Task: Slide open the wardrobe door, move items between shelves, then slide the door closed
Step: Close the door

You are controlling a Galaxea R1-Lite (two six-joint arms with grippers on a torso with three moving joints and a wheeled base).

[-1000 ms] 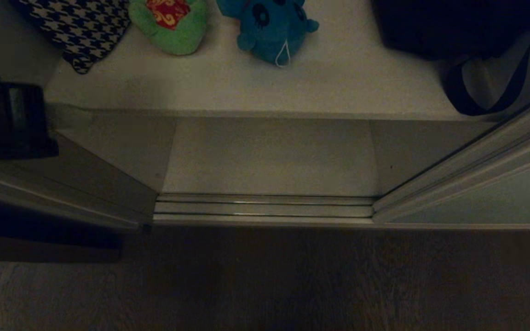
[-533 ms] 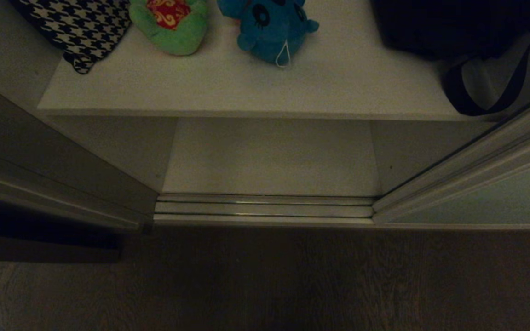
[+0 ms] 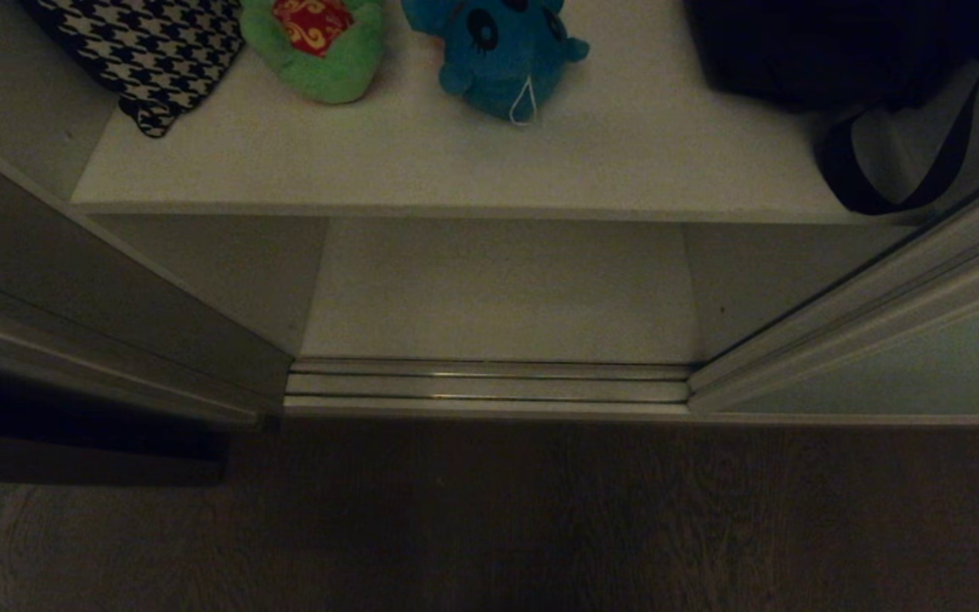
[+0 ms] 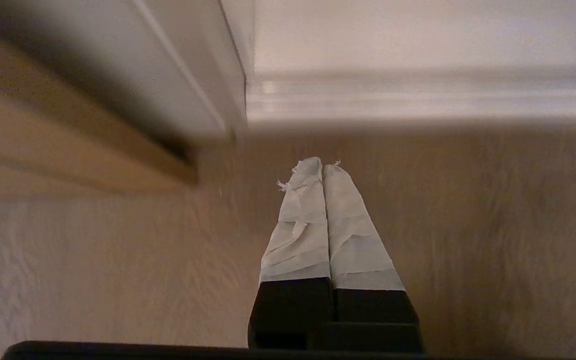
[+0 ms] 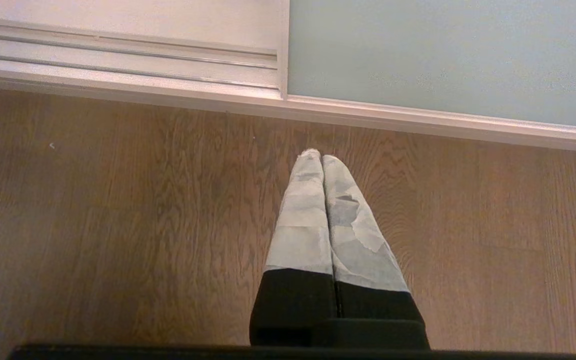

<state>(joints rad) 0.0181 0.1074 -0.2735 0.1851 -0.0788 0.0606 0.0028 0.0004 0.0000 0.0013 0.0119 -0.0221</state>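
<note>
The wardrobe stands open. Its pale grey-green sliding door (image 3: 923, 365) is pushed to the right and also shows as the door (image 5: 443, 55) in the right wrist view. On the upper white shelf (image 3: 455, 170) lie a green frog plush (image 3: 315, 47) and a blue plush (image 3: 502, 55). The bottom shelf (image 3: 498, 289) below is bare. Neither arm shows in the head view. My left gripper (image 4: 323, 167) hangs shut over the wooden floor near the wardrobe's left corner. My right gripper (image 5: 320, 157) hangs shut over the floor in front of the door's edge.
A houndstooth cushion (image 3: 145, 51) lies at the upper shelf's left end and a black strapped bag (image 3: 872, 68) at its right end. The metal door track (image 3: 489, 382) runs along the threshold. Wooden floor (image 3: 489, 527) lies in front, and the wardrobe's left side panel (image 3: 73, 297) flanks the opening.
The left arm, a dark shape at the head view's left edge a second ago, has dropped out of that view. The toys and door have not moved.
</note>
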